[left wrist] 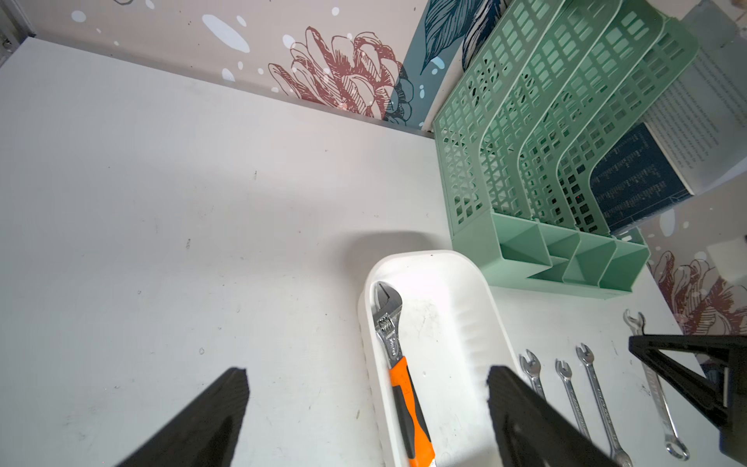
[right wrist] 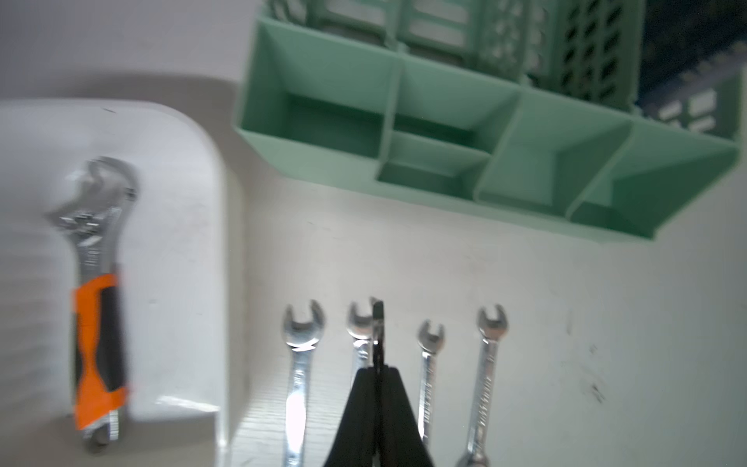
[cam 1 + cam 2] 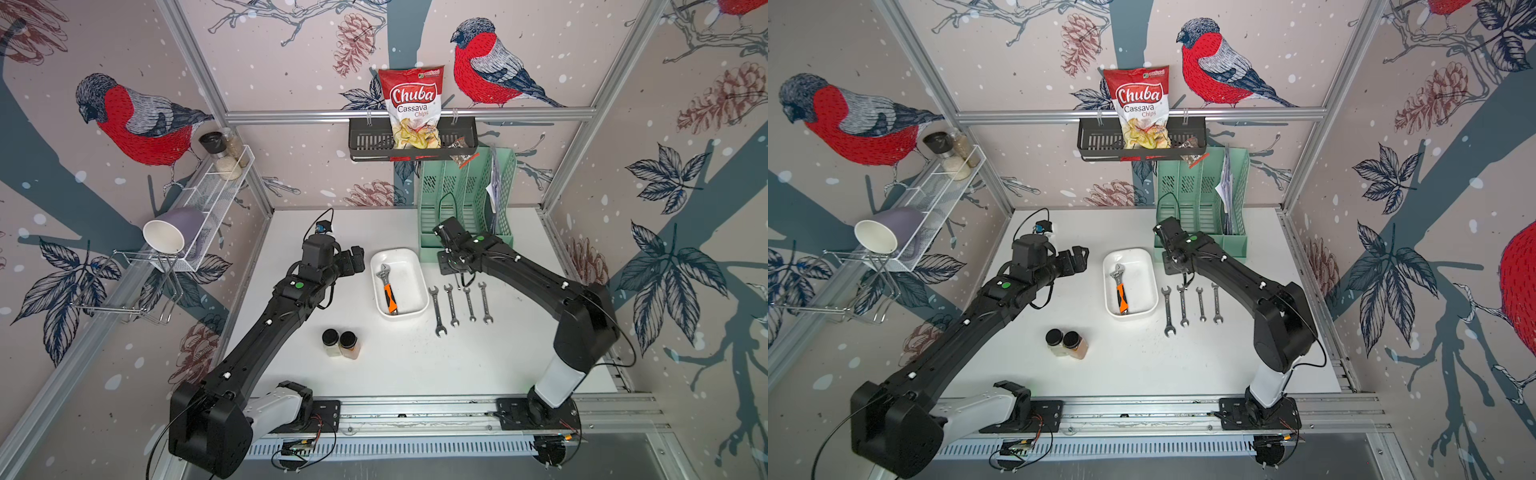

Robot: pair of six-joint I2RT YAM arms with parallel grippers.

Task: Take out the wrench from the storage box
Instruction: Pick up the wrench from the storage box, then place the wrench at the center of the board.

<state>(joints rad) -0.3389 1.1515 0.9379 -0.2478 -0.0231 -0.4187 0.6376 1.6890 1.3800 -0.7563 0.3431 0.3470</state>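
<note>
One shallow white rectangular plastic storage box [image 3: 415,266] is sitting near the middle of the white table [image 3: 415,365] in both top views. One adjustable steel wrench [image 3: 387,291] with an orange-and-black grip is lying inside it along the 9 o'clock wall, head pointing to 12 o'clock and handle to 6 o'clock. At the box's 3 o'clock, four small silver open-ended spanners [image 3: 451,305] are lying side by side on the table, apart from each other. At its 7 o'clock, two clear spice jars [image 3: 348,340] with black lids are standing touching each other. At 1 o'clock one mint-green slotted plastic desk organizer [image 3: 465,195] is standing near the back wall. One black perforated wall basket [image 3: 370,141] is holding one red-and-white chips bag [image 3: 411,99].

The left gripper [image 3: 358,259] is hovering at the box's 9 o'clock, jaws spread wide and gripping nothing. The right gripper [image 2: 378,319] is hanging over the spanner row at the box's 2 o'clock, its two fingers closed on another silver spanner.
</note>
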